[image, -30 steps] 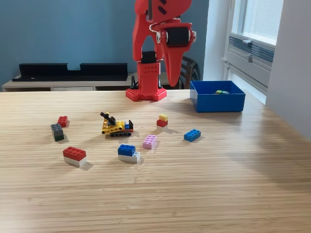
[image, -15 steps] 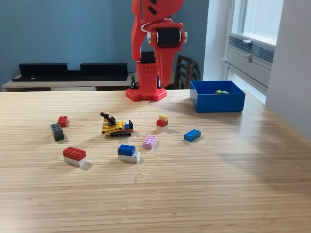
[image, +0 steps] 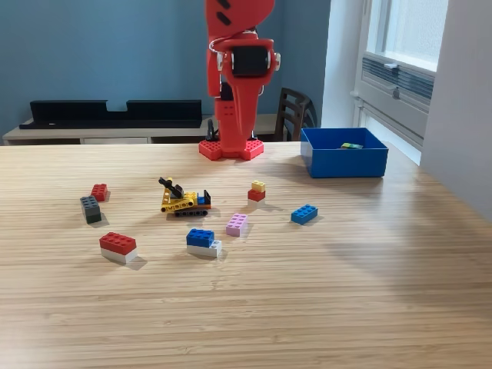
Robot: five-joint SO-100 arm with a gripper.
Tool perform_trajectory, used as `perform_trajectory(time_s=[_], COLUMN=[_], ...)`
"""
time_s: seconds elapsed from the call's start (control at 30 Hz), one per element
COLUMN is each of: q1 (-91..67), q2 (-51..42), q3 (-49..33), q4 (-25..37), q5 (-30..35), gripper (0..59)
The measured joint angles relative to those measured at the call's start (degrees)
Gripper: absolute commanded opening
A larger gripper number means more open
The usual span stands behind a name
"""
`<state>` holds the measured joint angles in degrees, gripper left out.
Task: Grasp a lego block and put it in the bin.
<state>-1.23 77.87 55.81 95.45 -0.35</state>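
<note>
Swinging over from the bin's side, your red arm now points its gripper (image: 237, 142) straight down in front of its own base, near the far edge of the table (image: 307, 307). You cannot tell if the claw is released or clenched; nothing shows in it. Your blue bin (image: 344, 153) sits by the far right corner. Lego blocks (image: 237, 224) lie near the middle. Watch out: blocks sit close together there, so you could bump a neighbour while grabbing one.
</note>
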Motion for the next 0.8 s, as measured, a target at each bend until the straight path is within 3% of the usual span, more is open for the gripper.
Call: perform_trajectory(time_s=[0.23,0.47,0.6,0.8], q1=[5.5,10.1,12.7,14.9], q2=[0.0,0.0,1.9,12.6], q3=[2.2,11.5,17.9,32.4], q4=[0.0,-1.4,-6.6,-16.4], q5=[-1.3,-3.9,-6.6,-13.1], gripper=[0.1,0.1,0.3,8.8])
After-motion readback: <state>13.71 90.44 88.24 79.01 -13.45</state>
